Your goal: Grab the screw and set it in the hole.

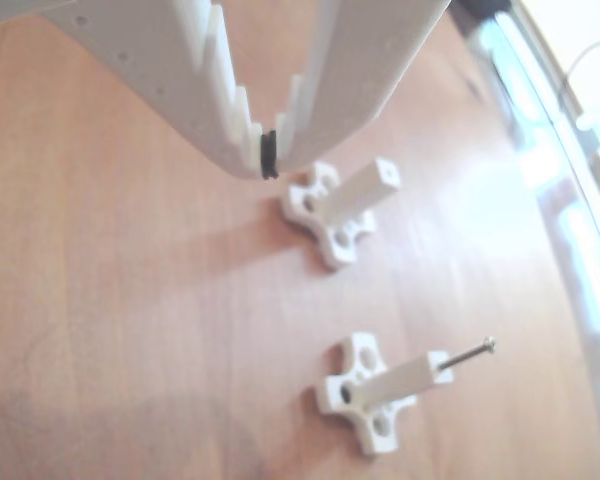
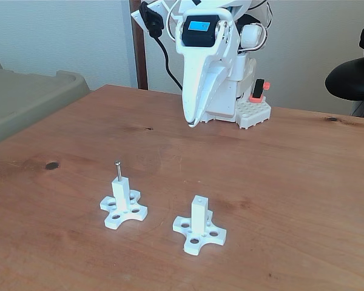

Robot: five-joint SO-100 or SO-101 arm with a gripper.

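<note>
White toothed gripper (image 1: pixel 268 160) hangs at twelve o'clock, jaws nearly together; thin silver screw (image 1: pixel 467 354) stands in a white cross-based post (image 1: pixel 378 392) — five o'clock — on the brown wooden table (image 1: pixel 110 300).

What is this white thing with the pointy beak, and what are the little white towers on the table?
The white thing is a small robot arm. Its pointy end is its tool, two fingers that pinch like tweezers. Here they look pressed together with nothing between them, hanging above the wooden table.

One picture comes from a camera standing in front of the table, looking at the robot. The other comes from a camera close beside the tool, so the toothed fingers look huge.

On the table stand two white plastic posts with cross-shaped feet. One has a thin silver screw sticking up out of the tiny hole in its top, so that job looks done. The other post has an empty hole at its tip.
</note>
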